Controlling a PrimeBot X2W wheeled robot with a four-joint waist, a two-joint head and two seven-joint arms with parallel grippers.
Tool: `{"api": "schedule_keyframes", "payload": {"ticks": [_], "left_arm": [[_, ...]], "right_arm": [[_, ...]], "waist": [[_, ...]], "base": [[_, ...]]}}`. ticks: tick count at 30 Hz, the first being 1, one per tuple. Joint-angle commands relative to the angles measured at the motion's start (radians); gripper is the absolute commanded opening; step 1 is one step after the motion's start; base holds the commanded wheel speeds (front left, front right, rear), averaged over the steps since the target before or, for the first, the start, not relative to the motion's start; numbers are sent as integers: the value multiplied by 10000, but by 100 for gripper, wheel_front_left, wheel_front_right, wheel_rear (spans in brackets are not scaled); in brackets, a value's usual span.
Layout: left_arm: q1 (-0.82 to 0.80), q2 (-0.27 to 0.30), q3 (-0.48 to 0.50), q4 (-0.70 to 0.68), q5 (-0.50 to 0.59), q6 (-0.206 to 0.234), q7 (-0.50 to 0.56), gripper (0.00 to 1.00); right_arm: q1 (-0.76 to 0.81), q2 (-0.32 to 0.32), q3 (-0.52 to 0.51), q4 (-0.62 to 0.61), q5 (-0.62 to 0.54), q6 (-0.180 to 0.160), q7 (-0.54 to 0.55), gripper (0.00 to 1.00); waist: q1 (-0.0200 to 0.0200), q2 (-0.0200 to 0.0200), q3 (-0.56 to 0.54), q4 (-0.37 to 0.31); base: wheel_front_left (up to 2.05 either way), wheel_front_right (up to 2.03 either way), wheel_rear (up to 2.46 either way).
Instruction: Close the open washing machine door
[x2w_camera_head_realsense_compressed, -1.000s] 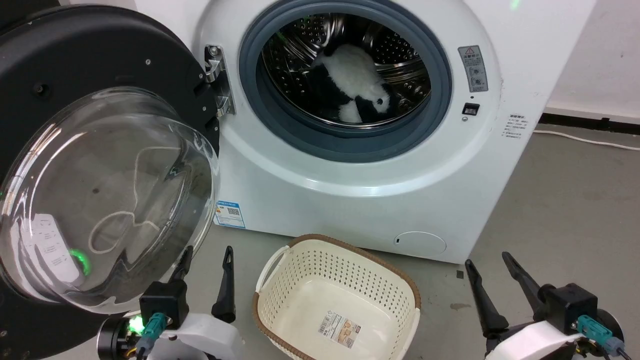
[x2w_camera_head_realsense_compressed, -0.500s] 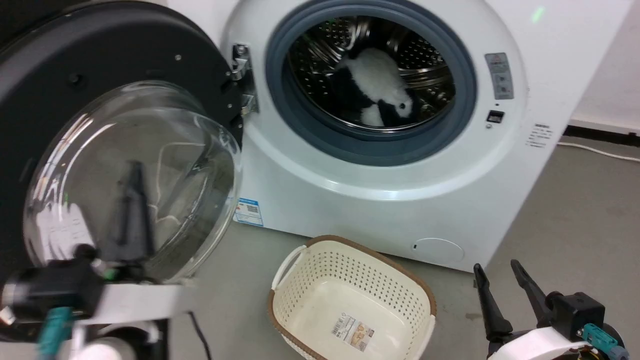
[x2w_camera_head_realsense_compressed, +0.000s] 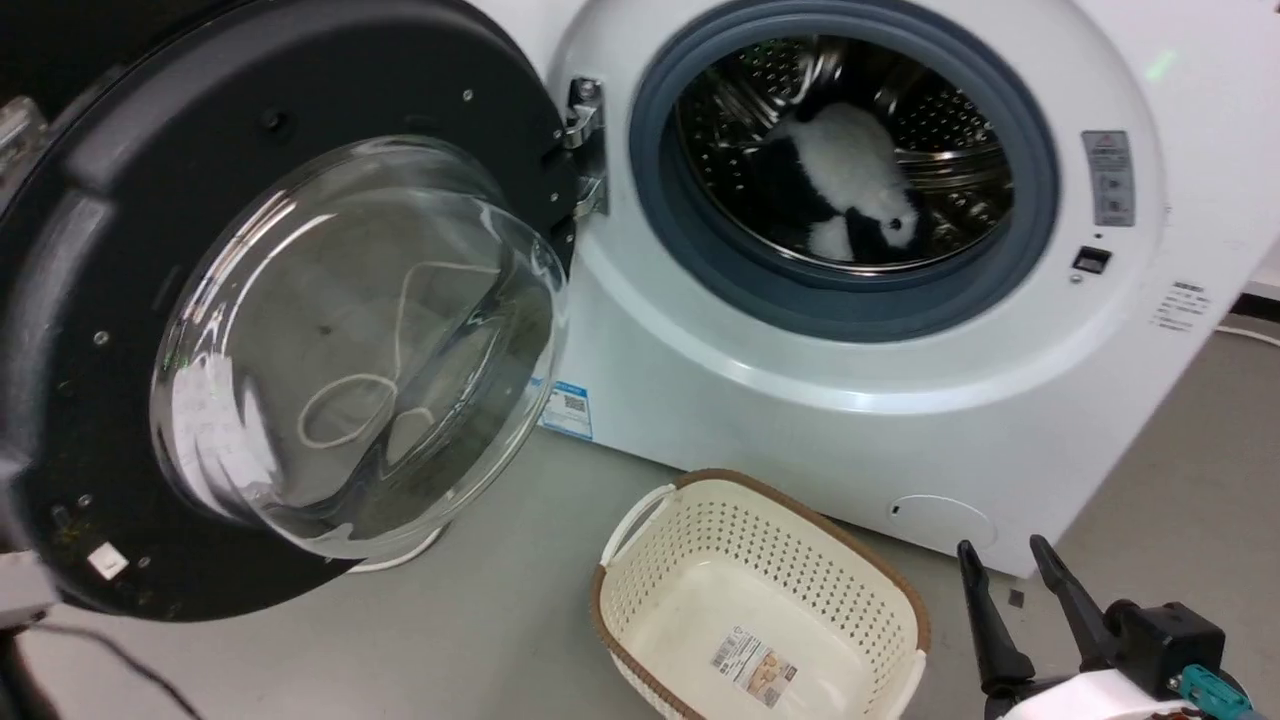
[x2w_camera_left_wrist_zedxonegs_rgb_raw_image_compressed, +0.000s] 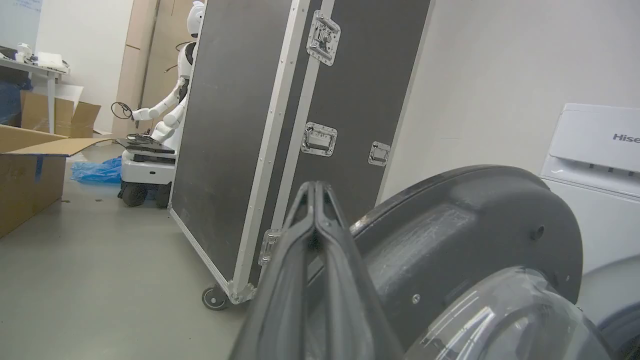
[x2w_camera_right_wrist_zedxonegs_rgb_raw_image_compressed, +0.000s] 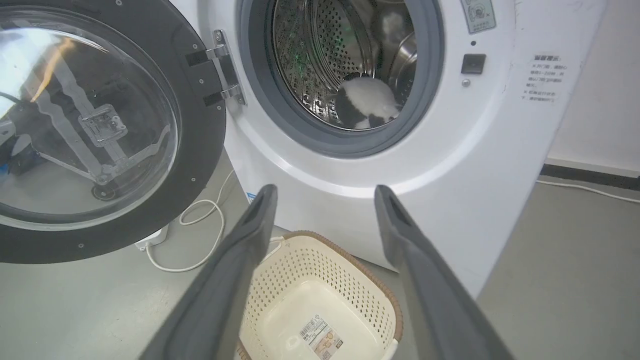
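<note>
The washing machine door (x2w_camera_head_realsense_compressed: 340, 340) stands swung wide open across the left of the head view, hinged to the washing machine (x2w_camera_head_realsense_compressed: 800, 400) at upper right. A black-and-white plush toy (x2w_camera_head_realsense_compressed: 850, 180) lies in its drum (x2w_camera_head_realsense_compressed: 940, 120). A cream perforated basket (x2w_camera_head_realsense_compressed: 700, 540) sits bottom centre. At lower right the right gripper (x2w_camera_head_realsense_compressed: 1002, 550) has its fingers apart. In the left wrist view the left gripper (x2w_camera_left_wrist_zedxonegs_rgb_raw_image_compressed: 315, 190) has its fingers pressed together, empty, with the door just right of it

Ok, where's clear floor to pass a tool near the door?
Bare floor runs between the washing machine door's lower edge and the basket. More lies right of the washing machine. Crowded: basket before the machine's front, cable looping under the door.
</note>
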Motion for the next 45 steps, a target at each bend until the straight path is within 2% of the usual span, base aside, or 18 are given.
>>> {"api": "schedule_keyframes", "payload": {"ticks": [1,9,12,16,17,18,24,29,31,39,45], "left_arm": [[-214,126,385,265,-210,39,-82,0],[-691,1086,1174,2453,-1093,149,962,0],[-927,1439,1207,2948,-1461,-17,1493,0],[-1369,1774,1126,3374,-2173,-450,2274,0],[-1710,1894,921,3619,-2707,-699,3053,0],[-1806,1928,858,3679,-2874,-747,3335,0],[-2047,2180,653,3779,-3876,-781,5412,0],[-1996,2085,609,3266,-5044,-630,7423,0],[-1423,1704,549,1772,-6241,-301,9507,0],[-287,1062,-206,-898,-7218,-444,11515,0],[166,858,-1181,-2000,-7879,-791,12901,0]], "right_arm": [[119,-2,-42,45,89,5,-111,100],[-87,-3,-292,-7,-140,6,-179,100],[-98,-3,-438,-130,-232,6,-103,100],[-79,-3,-591,-358,-310,6,9,100],[-72,-3,-676,-552,-370,7,108,100],[-80,-3,-695,-608,-377,7,145,100],[-115,-3,-720,-908,-368,7,271,100],[19,-3,-741,-893,-226,8,204,100],[103,-4,-711,-596,61,8,-13,100],[168,-4,-1041,123,437,9,-502,100],[318,-4,-1331,658,685,9,-823,100]], "waist": [[1,0,148,116],[1,0,871,304],[1,0,1122,382],[1,0,1395,515],[1,0,1564,628],[1,0,1610,659],[1,0,1843,803],[1,0,1819,1043],[1,0,1541,1408],[1,0,826,2046],[1,0,428,2454]], "base": [[0,0,0],[0,0,0],[0,0,0],[0,0,0],[0,0,0],[0,0,0],[0,0,0],[0,0,0],[0,0,0],[0,0,0],[0,0,0]]}}
